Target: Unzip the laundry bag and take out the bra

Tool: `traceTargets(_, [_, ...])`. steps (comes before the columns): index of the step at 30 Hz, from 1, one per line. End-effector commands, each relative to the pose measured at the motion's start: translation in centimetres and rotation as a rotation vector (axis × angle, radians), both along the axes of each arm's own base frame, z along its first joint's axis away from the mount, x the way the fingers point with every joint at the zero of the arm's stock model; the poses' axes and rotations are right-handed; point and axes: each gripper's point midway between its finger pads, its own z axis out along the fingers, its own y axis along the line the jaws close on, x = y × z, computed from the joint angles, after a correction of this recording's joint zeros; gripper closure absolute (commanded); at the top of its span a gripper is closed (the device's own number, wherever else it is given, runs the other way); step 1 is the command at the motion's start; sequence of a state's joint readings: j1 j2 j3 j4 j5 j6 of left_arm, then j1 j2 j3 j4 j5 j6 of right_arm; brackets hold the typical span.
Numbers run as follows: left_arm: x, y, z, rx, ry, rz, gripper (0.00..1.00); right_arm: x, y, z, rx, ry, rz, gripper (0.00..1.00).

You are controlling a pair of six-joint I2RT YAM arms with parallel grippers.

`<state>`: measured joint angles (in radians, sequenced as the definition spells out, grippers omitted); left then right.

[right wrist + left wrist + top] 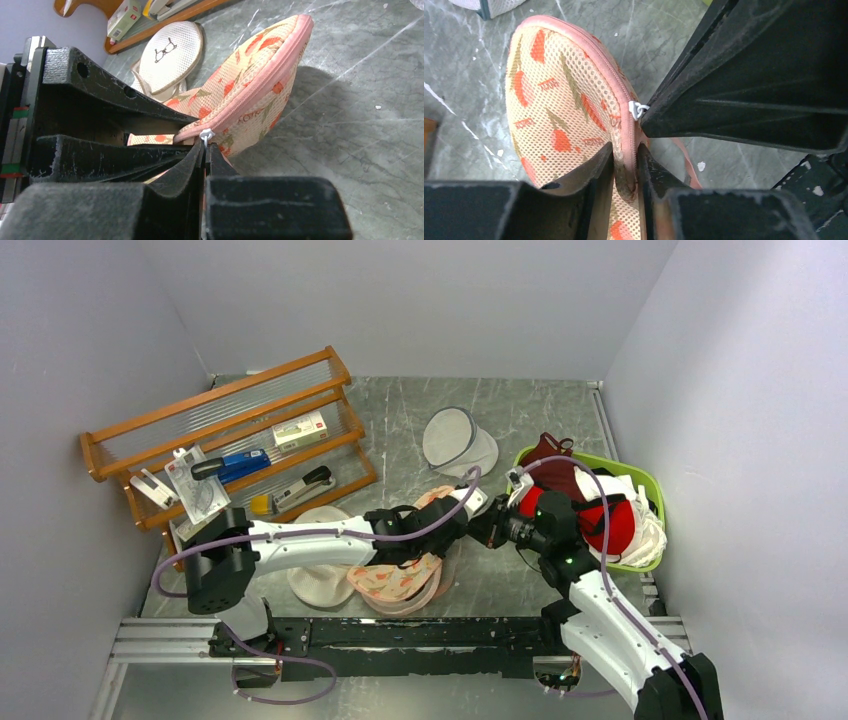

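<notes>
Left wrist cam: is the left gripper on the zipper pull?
No, the left gripper pinches the pink rim of the bag, not the white zipper pull, which the right gripper holds.

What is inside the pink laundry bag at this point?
Nothing shows. The laundry bag is zipped shut along the rim in view, and its padded mesh hides any contents. The left gripper pinches the rim; the right gripper grips the white zipper pull.

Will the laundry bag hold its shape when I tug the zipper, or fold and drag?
Probably keeps its dome: the laundry bag stands padded and curved off the table. Likely light, so it may drag unless the left gripper pinching its rim anchors it. Its mesh looks grippy, not slippery.
</notes>
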<state>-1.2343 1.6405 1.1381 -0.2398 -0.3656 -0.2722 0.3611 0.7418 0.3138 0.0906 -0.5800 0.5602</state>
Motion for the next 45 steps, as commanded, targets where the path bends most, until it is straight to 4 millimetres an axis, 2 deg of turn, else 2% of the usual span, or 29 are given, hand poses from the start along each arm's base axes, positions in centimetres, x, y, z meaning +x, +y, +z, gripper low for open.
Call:
traceTargets(1, [0.9, 0.4, 1.5, 0.024, -0.065, 0.011, 0.76, 0.0, 0.0, 0.8, -0.005, -0.02, 0.01, 1.0])
traceTargets(5, [0.3, 1.4, 1.8, 0.035, -0.073, -0.031, 0.93, 1.0, -0.8, 0.7, -0.063, -0.029, -0.039, 1.0])
traceTargets(9, [-0.5, 2.7, 2.2, 0.032, -0.071, -0.064, 0.93, 3.2, -2.7, -0.5, -0.155, -0.018, -0.18, 1.0])
traceTargets(13, [-1.4, 3.5, 2.1, 0.02, -0.043, -0.08, 0.93, 5.0, -3.6, -1.0, -0.195, 0.002, -0.243, 1.0])
traceTargets(18, [-2.6, 3.3, 1.5, -0.012, 0.005, -0.117, 0.93, 8.1, -6.3, -1.8, -0.198, 0.031, -0.367, 1.0])
traceTargets(21, [-3.1, 2.9, 0.8, -0.004, 0.027, -0.15, 0.93, 9.0, -7.3, -1.7, -0.153, 0.054, -0.379, 1.0])
traceTargets(24, [-2.5, 3.1, -0.4, 0.06, 0.01, -0.141, 0.93, 8.8, -7.4, -0.8, -0.103, 0.023, -0.348, 1.0])
traceTargets(29, [0.1, 3.9, -2.6, 0.241, -0.065, -0.078, 0.93, 7.1, -6.4, 2.5, -0.021, -0.121, -0.278, 1.0])
traceTargets(32, [0.9, 3.5, -2.5, 0.253, -0.087, -0.07, 0.93, 6.2, -6.4, 3.2, -0.04, -0.152, -0.254, 1.0])
traceTargets(34, [0.7, 3.1, -2.2, 0.224, -0.077, -0.084, 0.92, 5.5, -6.2, 3.1, -0.054, -0.152, -0.223, 1.0])
traceTargets(35, [0.3, 2.9, -2.0, 0.204, -0.063, -0.1, 0.9, 5.1, -6.0, 2.9, -0.058, -0.148, -0.202, 1.0])
traceTargets(37, [-1.0, 2.5, -1.3, 0.145, -0.025, -0.153, 0.79, 4.0, -5.3, 2.7, -0.05, -0.139, -0.134, 1.0])
traceTargets(41, [-4.3, 2.2, -0.2, 0.02, 0.076, -0.26, 0.5, 1.6, -3.9, 2.5, 0.001, -0.124, -0.014, 1.0])
traceTargets(45, [-6.7, 2.3, 2.3, -0.121, 0.132, -0.314, 0.27, 0.2, -3.4, 2.3, 0.028, -0.123, 0.029, 1.0])
